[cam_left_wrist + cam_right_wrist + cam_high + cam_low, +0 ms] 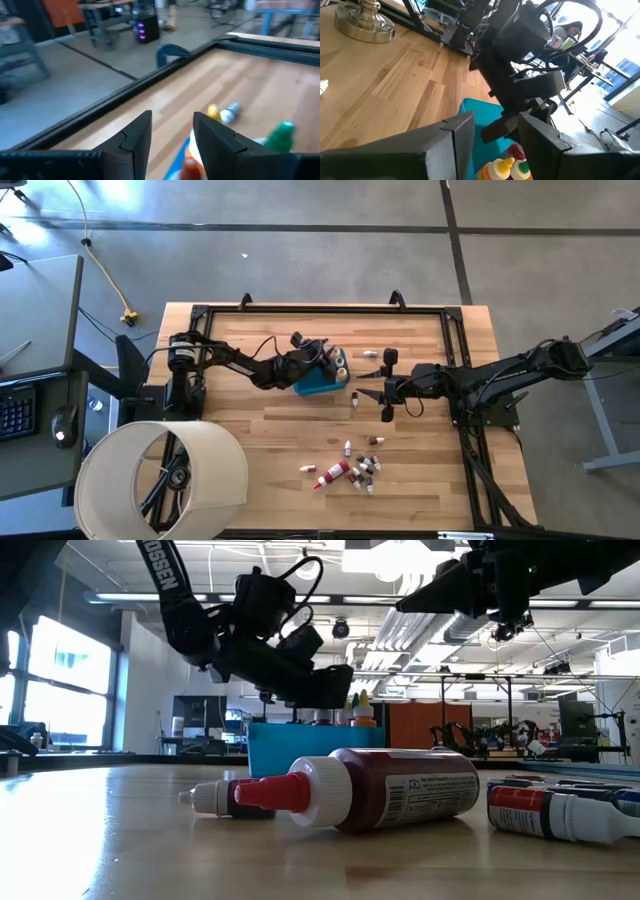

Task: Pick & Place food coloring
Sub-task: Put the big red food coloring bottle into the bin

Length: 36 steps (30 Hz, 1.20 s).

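Note:
The blue tub (318,383) stands left of the table's middle, with yellow-, green- and orange-capped food coloring bottles (501,168) upright inside it. My left gripper (172,137) hovers level just over the tub's top (300,735), open, with nothing between its fingers. My right gripper (376,387) hangs open in the air to the tub's right, pointing at it. More food coloring bottles (352,470) lie on their sides near the front edge, a large dark-red one (400,788) among them. Single bottles lie beyond the tub (221,113) and just beside it (355,399).
A lamp with a white shade (160,475) stands at the table's near left corner, its brass base (364,21) on the wood. A black frame rail (320,308) runs along the table's far and right edges. Bare wood lies between the tub and the lamp.

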Tool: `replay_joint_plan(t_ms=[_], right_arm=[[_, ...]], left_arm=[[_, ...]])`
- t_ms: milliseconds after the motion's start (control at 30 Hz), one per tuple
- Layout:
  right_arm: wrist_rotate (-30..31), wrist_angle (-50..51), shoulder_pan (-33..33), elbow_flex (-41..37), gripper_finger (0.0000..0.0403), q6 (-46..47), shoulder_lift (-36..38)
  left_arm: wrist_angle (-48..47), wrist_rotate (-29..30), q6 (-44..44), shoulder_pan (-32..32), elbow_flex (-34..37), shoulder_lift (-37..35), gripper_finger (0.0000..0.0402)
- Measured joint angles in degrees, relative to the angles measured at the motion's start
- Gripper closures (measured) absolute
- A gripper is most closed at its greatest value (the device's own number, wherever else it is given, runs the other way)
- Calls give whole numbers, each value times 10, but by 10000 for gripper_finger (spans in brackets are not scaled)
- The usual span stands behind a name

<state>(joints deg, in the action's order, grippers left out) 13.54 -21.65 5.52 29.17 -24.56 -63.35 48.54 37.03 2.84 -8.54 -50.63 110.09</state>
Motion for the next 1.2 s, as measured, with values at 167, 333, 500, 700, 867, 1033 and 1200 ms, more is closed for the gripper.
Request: replay_joint_plan(t_ms=[167, 333, 500, 700, 867, 1033, 1200], right_arm=[[0, 0, 0, 0, 258, 0, 0], [-14, -5, -6, 0, 258, 0, 0], [-138, -28, -16, 0, 258, 5, -15], [-226, -133, -3, 11, 262, -5, -123], [-226, -28, 37, 121, 278, -6, -222], [-166, 191, 108, 286, 293, 23, -298], [-107, 329, 167, 406, 294, 27, -348]], left_arm=[[-77, 19, -22, 13, 1, -48, 259], [-153, 38, -27, 50, 0, -123, 259], [-254, 52, -30, 93, 0, -221, 259], [-343, 58, -30, 125, 0, -298, 259], [-370, 73, -26, 128, 0, -310, 259], [-366, 79, -56, 127, 0, -312, 259], [-364, 105, -84, 132, -1, -327, 259]])
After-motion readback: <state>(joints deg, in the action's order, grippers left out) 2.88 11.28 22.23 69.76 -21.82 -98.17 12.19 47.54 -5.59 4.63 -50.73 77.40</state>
